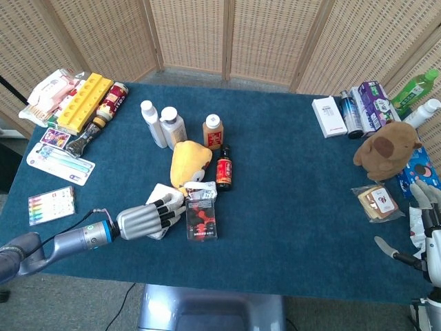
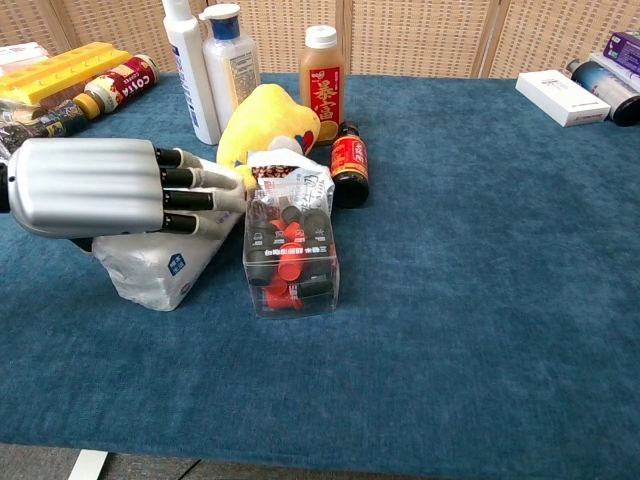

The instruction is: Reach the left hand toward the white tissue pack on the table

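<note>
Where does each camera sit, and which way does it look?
Head view: high above the near table edge, looking steeply down on the whole table; shows the left hand over the tissue pack and the right hand at the near right corner.
Chest view: low at the near edge, looking across the table toward the screen; shows only the left hand.
Shared: left hand, tissue pack, clear box, yellow toy.

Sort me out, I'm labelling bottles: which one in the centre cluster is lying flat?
The small dark bottle with the red label, lying beside the yellow plush toy; the two white bottles and the orange-brown one stand upright.
</note>
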`<action>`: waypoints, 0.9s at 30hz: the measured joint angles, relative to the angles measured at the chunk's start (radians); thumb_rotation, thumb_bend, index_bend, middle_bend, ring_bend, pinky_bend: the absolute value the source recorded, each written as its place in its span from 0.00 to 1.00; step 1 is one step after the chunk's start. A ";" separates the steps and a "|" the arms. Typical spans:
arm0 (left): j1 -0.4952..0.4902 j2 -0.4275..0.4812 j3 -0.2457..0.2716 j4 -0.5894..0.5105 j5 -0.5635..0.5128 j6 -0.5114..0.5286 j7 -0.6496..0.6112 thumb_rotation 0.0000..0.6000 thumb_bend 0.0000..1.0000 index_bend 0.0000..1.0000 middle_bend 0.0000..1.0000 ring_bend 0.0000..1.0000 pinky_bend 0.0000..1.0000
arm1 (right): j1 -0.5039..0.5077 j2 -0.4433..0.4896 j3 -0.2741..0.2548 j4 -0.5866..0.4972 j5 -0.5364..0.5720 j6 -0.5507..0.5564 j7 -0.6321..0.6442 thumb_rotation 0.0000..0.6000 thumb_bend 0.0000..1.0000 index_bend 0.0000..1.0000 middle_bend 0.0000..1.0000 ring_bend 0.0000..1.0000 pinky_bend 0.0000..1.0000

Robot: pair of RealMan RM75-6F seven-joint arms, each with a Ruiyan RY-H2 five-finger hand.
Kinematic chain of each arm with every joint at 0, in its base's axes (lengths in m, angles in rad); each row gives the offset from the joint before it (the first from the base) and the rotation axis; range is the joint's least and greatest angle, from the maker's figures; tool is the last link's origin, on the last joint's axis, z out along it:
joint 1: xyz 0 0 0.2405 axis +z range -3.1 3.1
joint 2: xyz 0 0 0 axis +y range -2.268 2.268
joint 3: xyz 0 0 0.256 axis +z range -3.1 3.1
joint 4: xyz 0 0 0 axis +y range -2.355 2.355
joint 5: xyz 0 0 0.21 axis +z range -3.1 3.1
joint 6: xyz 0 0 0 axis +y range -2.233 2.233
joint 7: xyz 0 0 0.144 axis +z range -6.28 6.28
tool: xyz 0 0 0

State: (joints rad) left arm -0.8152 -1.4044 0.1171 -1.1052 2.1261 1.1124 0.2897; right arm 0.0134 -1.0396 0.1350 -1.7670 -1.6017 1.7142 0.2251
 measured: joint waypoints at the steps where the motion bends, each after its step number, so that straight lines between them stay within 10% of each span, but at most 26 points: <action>1: 0.001 -0.004 0.002 0.004 -0.004 0.003 0.005 1.00 0.02 0.85 0.82 0.72 0.77 | -0.001 0.000 0.000 0.000 -0.001 0.002 0.003 1.00 0.00 0.00 0.00 0.00 0.00; 12: 0.025 0.091 -0.007 -0.085 -0.038 0.110 0.039 1.00 0.03 0.86 0.83 0.74 0.78 | 0.000 0.002 -0.003 -0.005 -0.010 -0.001 0.004 1.00 0.00 0.00 0.00 0.00 0.00; 27: 0.054 0.357 -0.144 -0.364 -0.124 0.269 0.087 1.00 0.03 0.86 0.82 0.74 0.76 | -0.002 -0.001 -0.012 -0.017 -0.029 0.004 -0.008 1.00 0.00 0.00 0.00 0.00 0.00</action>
